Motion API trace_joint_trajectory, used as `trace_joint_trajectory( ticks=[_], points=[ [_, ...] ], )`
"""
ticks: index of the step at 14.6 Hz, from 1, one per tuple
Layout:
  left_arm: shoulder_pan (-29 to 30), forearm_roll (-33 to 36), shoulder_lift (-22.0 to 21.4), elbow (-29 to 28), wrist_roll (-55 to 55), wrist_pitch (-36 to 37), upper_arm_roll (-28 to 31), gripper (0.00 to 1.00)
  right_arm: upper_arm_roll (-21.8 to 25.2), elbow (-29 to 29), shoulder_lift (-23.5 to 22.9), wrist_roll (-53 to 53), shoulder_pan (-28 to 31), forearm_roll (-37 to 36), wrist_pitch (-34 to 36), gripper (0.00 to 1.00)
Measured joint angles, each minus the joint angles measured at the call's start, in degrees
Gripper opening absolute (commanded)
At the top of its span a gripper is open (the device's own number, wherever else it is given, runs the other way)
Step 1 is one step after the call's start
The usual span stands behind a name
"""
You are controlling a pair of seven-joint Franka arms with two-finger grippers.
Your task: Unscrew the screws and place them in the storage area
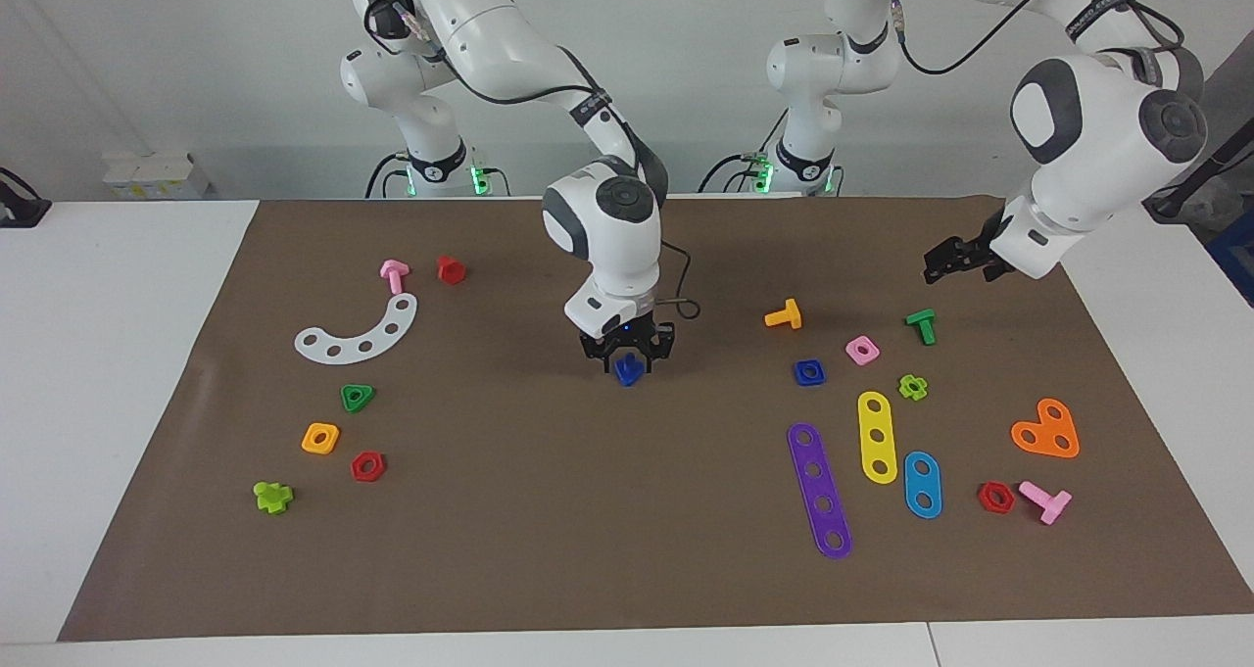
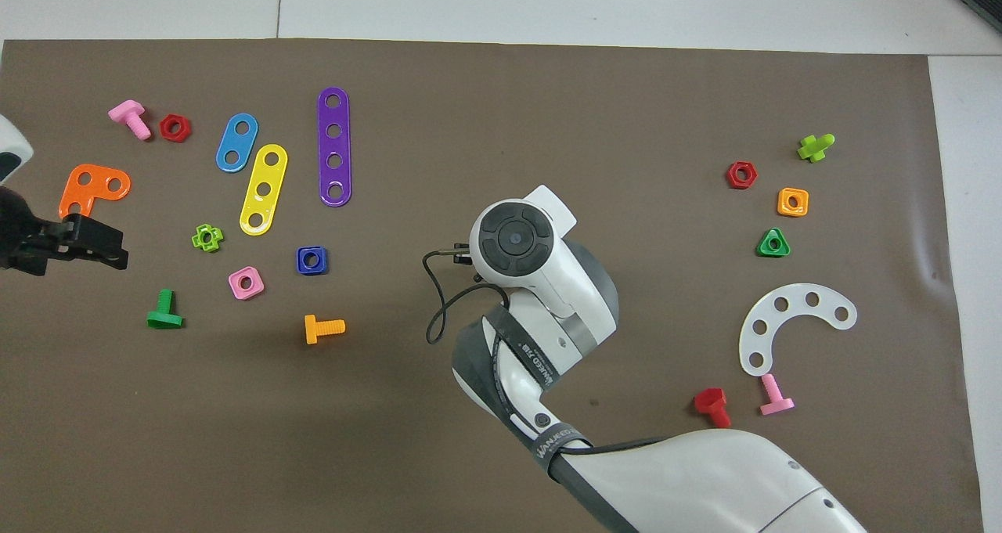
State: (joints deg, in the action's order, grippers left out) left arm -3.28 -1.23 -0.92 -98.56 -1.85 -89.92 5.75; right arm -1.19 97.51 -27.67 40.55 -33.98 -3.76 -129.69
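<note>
The dark-blue bolt point(image 1: 627, 375) sits between the fingers of my right gripper point(image 1: 627, 363), which is closing on it and points down over the middle of the brown mat point(image 1: 549, 510). The bolt stands on the mat. In the overhead view the right arm's wrist point(image 2: 517, 239) hides both the gripper and the bolt. My left gripper point(image 1: 942, 262) moves through the air over the mat's edge at the left arm's end, above a green T-shaped bolt point(image 1: 922, 325). It also shows in the overhead view point(image 2: 98, 243).
At the left arm's end lie a blue square nut point(image 1: 809, 371), an orange bolt point(image 1: 784, 315), a pink nut point(image 1: 862, 350), purple point(image 1: 819, 490), yellow point(image 1: 877, 437) and blue point(image 1: 922, 484) strips. At the right arm's end lie a white arc point(image 1: 361, 333) and several nuts.
</note>
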Motion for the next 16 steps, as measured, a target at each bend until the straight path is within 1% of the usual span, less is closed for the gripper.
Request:
trace_joint_trajectory(
  ticks=[1,2,4,6,9,12,14,16],
  points=[
    [0.0,0.1,-1.8,-0.1,0.0,0.2,0.1,1.0,0.0,0.1,0.0,0.0,-0.1,0.0,0.0,0.15],
    [0.0,0.2,-3.1,-0.1,0.1,0.2,0.0,1.0,0.0,0.1,0.0,0.0,-0.1,0.0,0.0,0.0],
    [0.0,2.6,-3.9,-0.1,0.1,-1.3,-0.2,1.0,0.0,0.1,0.0,0.0,-0.1,-0.2,0.0,0.0],
    [-0.1,4.6,-3.5,-0.2,0.1,-5.6,-0.7,1.0,0.2,0.0,0.0,0.0,-0.1,-0.3,0.0,0.0],
    [-0.2,4.7,-3.2,-0.2,0.1,-7.6,-1.1,1.0,0.7,-0.2,0.3,0.1,1.4,-0.4,-0.9,0.0],
    [-0.2,4.7,-3.2,-0.2,0.1,-7.6,-1.2,1.0,1.0,-0.3,2.5,-0.3,7.2,-0.8,-1.0,0.0],
    [-0.4,4.7,-3.2,-0.3,0.1,-7.6,-1.3,1.0,1.1,-0.2,4.2,-4.1,12.4,-0.8,-0.8,0.0],
    [-0.5,4.7,-3.2,-0.3,0.1,-7.6,-1.3,1.0,1.1,0.3,4.6,-8.3,17.1,-0.8,-0.6,0.0]
  ],
)
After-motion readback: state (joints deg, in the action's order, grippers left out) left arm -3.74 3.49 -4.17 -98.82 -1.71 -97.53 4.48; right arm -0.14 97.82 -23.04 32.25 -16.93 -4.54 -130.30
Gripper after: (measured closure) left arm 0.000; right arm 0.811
